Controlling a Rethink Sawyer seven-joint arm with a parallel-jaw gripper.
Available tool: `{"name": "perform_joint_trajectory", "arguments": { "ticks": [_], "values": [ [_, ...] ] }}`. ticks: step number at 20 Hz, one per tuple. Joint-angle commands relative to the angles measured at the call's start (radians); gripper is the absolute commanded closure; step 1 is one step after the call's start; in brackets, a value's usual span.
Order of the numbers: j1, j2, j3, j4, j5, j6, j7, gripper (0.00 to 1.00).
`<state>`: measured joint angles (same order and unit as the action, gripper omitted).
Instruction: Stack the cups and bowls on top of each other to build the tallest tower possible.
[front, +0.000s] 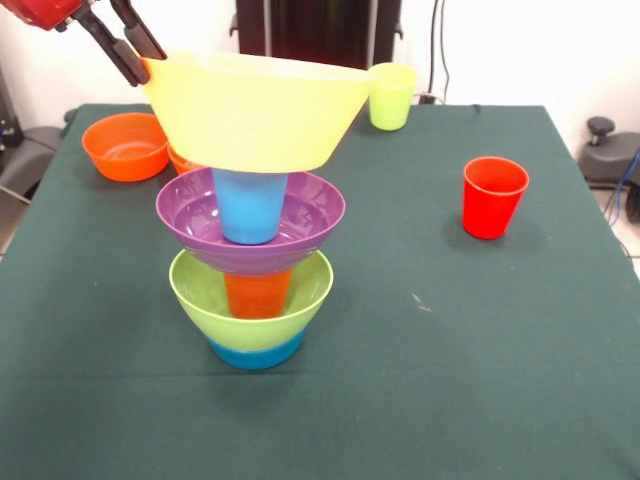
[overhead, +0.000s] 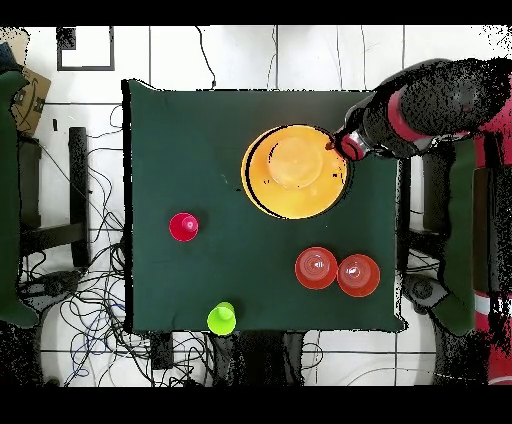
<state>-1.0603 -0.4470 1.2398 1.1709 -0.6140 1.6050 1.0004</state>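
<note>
Green cloth covers the desk (front: 480, 380), and the tower (front: 252, 270) stands mid-desk: blue bowl (front: 255, 354), lime bowl (front: 250, 298) holding an orange cup (front: 257, 294), purple bowl (front: 250, 222) holding a light blue cup (front: 249, 206). Above it the tool (front: 140, 62) pinches the tilted yellow bowl (front: 260, 110) by its rim. Red cup (front: 493, 197) stands right of the tower, two orange bowls (front: 125, 146) behind-left, yellow-green cup (front: 390, 96) behind.

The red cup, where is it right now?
In the front view the red cup stands alone on the table's right side, apart from the tower.
</note>
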Motion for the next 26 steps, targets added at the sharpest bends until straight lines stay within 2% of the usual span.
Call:
{"name": "perform_joint_trajectory", "arguments": {
  "ticks": [1,8,26],
  "values": [
    [0.029,-0.024,-0.115,0.061,-0.090,-0.005,-0.293,1.00],
    [0.017,-0.047,-0.143,0.154,-0.100,-0.047,-0.189,1.00],
    [0.017,-0.055,-0.141,0.136,-0.096,-0.061,-0.224,1.00]
  ]
}}
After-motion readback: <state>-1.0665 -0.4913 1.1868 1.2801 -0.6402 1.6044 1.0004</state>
